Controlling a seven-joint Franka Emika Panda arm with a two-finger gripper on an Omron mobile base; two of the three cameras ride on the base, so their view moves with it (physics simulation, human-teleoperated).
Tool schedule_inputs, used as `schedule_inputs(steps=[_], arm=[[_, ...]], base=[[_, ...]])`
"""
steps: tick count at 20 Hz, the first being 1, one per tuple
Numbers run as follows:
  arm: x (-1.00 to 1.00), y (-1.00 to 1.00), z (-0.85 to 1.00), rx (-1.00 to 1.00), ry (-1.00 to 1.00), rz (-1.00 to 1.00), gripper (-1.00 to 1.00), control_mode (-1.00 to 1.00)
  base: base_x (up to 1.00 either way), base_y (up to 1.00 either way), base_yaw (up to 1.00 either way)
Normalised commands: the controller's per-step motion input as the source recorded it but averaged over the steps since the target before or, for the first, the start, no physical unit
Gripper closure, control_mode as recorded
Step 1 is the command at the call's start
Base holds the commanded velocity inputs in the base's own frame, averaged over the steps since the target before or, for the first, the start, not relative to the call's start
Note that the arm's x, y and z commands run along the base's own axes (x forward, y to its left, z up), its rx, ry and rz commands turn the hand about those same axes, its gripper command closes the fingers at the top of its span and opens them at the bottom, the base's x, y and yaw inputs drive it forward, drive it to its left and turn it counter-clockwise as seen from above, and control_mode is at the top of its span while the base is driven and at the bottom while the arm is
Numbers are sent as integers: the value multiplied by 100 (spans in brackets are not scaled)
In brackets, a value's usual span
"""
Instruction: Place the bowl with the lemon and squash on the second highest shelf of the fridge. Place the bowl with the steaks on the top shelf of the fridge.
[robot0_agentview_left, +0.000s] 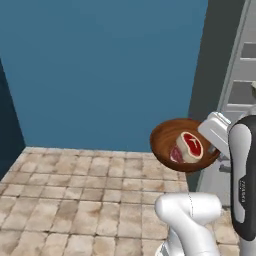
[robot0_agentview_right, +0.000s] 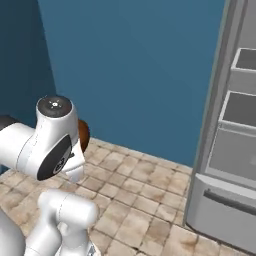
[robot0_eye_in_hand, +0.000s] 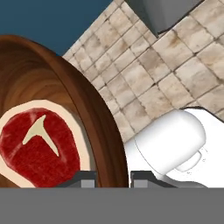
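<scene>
Claw (robot0_eye_in_hand: 113, 177) clamped on steak bowl (robot0_agentview_left: 181, 144) rim, carried above the floor; we judge fridge (robot0_agentview_right: 235, 125) top-shelf placement still ahead.

Even, soft rendered light with no hard shadows or glare, slightly blurry throughout, darker toward nine o'clock.
</scene>
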Motion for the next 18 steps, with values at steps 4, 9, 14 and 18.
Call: schedule_inputs(steps=[4,9,14,18], arm=[[0,0,0,0,0,0,100,100],[0,0,0,0,0,0,100,100],[0,0,0,0,0,0,100,100],[0,0,0,0,0,0,100,100]], base=[[40,0,-76],[73,-22,-60],[99,-59,-36],[97,-77,-27]])
